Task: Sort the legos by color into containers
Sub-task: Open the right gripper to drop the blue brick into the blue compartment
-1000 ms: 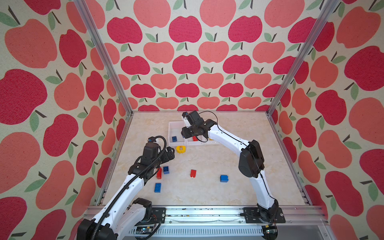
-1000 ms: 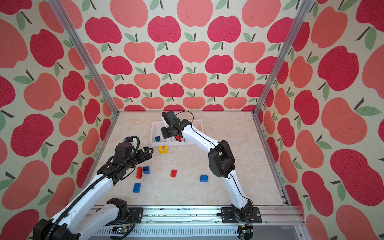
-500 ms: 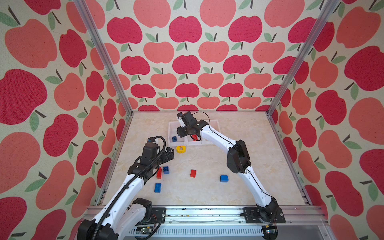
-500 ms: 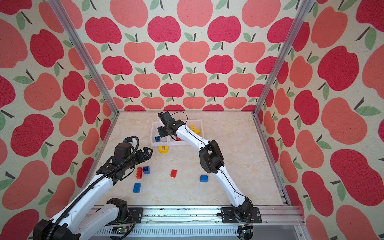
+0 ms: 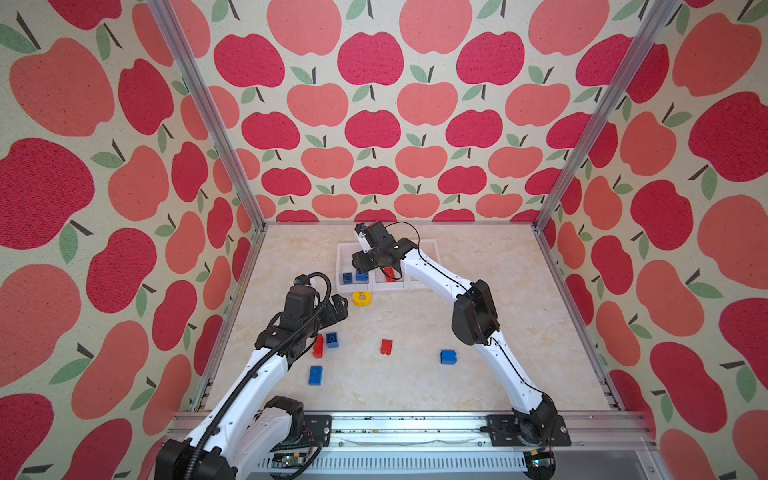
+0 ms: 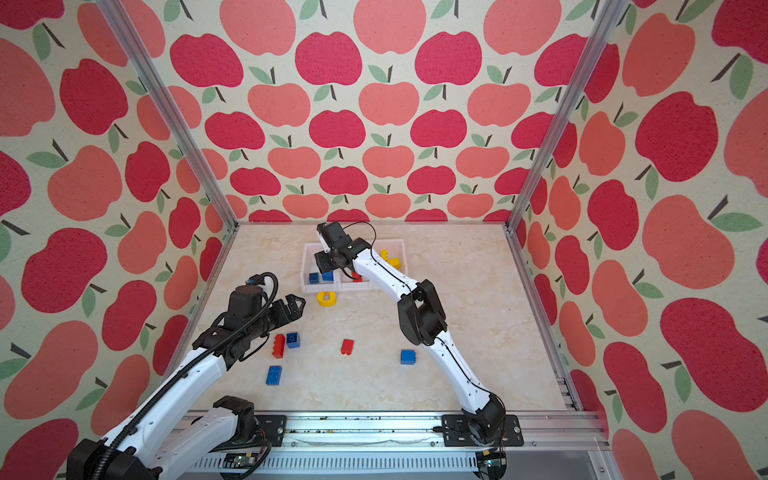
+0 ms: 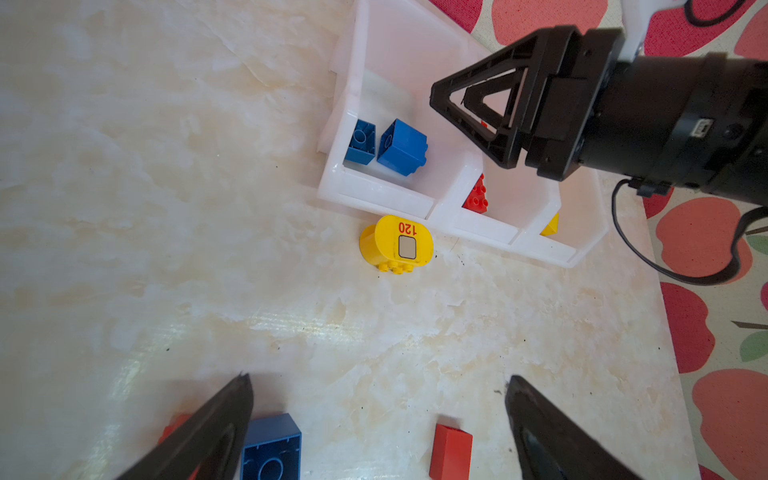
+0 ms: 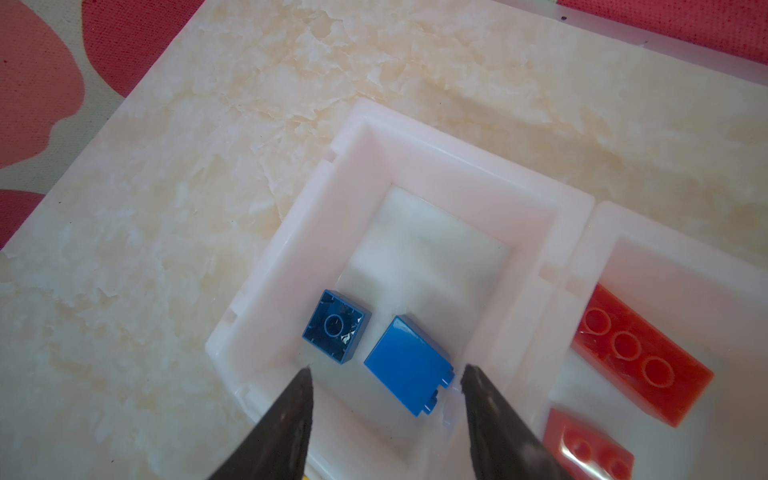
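Observation:
Three white containers (image 5: 341, 266) stand in a row at the back of the table. My right gripper (image 8: 386, 370) hovers open over the left one (image 8: 415, 137), with nothing between its fingers. Two blue legos (image 8: 336, 326) (image 8: 405, 363) lie in that bin below it. The middle bin holds red legos (image 8: 640, 353), and the right bin holds yellow ones (image 6: 390, 259). My left gripper (image 7: 380, 377) is open above the table near a blue lego (image 5: 332, 339) and a red one (image 5: 318, 346). It holds nothing.
A rounded yellow piece marked 120 (image 5: 362, 298) lies just in front of the bins. Loose on the table are a blue oblong brick (image 5: 316, 375), a red brick (image 5: 386, 346) and a blue brick (image 5: 447, 357). Patterned walls enclose the table on three sides.
My right gripper swung left from the middle bin to over the left bin and opened. A second blue lego now lies in that bin. The left arm has hardly moved.

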Robot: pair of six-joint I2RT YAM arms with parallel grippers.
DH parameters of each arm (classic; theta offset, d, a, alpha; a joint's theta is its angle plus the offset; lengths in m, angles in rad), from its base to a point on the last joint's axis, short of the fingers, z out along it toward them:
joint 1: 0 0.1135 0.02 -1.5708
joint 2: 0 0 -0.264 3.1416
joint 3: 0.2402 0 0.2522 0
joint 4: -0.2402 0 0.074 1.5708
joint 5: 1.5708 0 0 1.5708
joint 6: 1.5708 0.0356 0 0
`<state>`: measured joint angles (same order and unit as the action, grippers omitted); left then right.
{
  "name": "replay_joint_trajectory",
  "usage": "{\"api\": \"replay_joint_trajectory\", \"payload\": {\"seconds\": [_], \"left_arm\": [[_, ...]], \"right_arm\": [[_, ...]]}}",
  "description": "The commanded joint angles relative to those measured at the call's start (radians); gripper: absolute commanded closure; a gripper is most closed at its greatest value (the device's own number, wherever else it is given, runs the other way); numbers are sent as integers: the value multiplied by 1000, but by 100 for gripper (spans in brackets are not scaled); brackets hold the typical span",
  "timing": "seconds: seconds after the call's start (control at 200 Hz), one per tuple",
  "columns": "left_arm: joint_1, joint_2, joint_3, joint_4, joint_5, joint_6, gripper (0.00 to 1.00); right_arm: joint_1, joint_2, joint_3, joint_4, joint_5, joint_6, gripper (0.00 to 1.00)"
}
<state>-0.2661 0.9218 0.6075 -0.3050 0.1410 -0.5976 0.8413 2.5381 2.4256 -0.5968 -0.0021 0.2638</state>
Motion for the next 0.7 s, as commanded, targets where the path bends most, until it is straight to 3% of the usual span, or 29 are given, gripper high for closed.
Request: {"api": "replay_joint_trajectory", "payload": {"seconds": [0.0,0.43,0.695], "left_arm": [[7,-2,20,-32,5,-1,3],[5,-9,32,-79,-6,-3,3],[-25,-11,64,-178,-49,-21,3]], "right_arm": [[-4,-17,23,-20,-6,-16,40],[8,-170,-137,21,-11,-12,35],[13,-376,-424,93,-15,23,27]]}}
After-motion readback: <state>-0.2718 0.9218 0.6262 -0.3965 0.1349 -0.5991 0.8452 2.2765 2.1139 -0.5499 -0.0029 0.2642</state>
